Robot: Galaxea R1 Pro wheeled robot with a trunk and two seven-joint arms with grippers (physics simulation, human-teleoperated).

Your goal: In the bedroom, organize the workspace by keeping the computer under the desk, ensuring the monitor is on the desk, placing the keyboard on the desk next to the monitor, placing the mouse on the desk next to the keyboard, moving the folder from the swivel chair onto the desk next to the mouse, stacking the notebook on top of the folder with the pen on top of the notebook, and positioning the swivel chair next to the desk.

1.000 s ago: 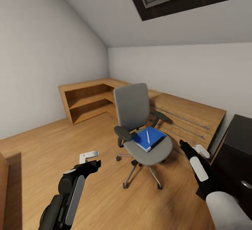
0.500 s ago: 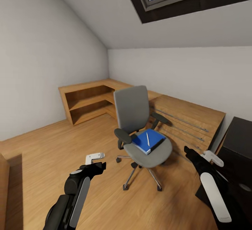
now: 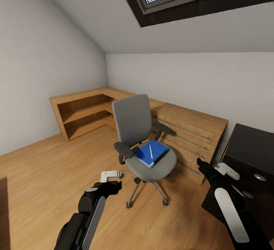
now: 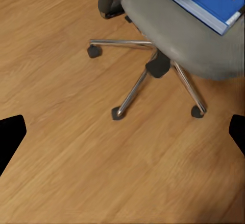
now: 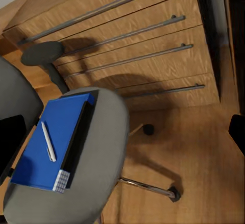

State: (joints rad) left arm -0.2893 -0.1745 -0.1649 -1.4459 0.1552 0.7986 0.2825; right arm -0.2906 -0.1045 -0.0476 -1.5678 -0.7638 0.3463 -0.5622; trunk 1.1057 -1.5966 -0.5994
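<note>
Beside swivel chair (image 3: 142, 143), left pincer (image 3: 111, 179) has neared.

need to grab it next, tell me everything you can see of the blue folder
The folder is a flat, bright blue rectangle with a pale grey edge, lying flat on the swivel chair's grey seat, askew, one corner near the front rim. A thin white pen lies on top. A dark strip along one long side may be the notebook. Neither gripper touches it.
</note>
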